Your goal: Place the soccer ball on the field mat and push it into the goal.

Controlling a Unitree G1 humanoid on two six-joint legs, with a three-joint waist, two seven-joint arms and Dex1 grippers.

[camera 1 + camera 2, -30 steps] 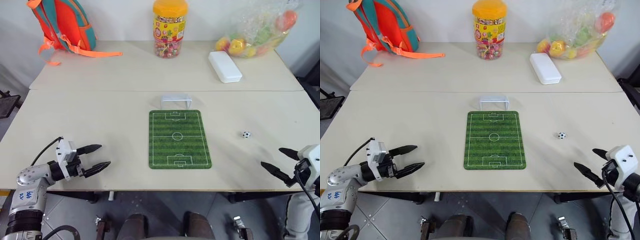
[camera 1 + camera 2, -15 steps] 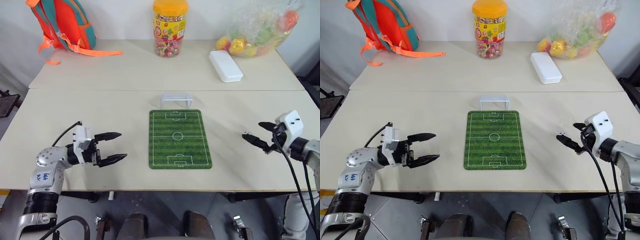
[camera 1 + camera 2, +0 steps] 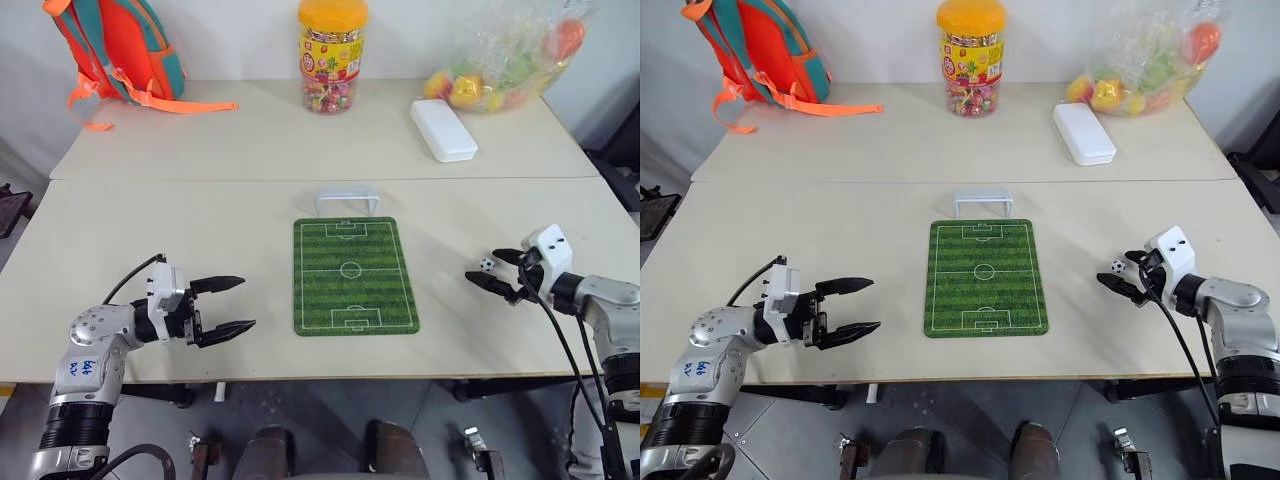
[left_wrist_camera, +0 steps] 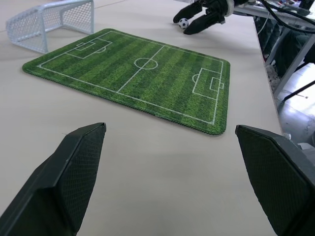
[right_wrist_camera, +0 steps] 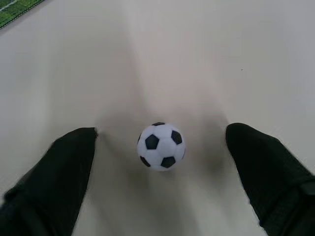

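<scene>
Right end effector [image 5: 160,172] is straddling the soccer ball [image 5: 160,146] on the worktop [image 3: 200,215], open and empty; we are closing gently, centred, before carrying it to the field mat [image 3: 352,275].

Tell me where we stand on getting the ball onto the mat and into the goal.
Nothing is finished yet. The soccer ball sits on the bare table, right of the field mat. In hand: the right gripper is open with a finger on each side of the ball, not touching. Left: grasp, place on the mat, push into the goal.
</scene>
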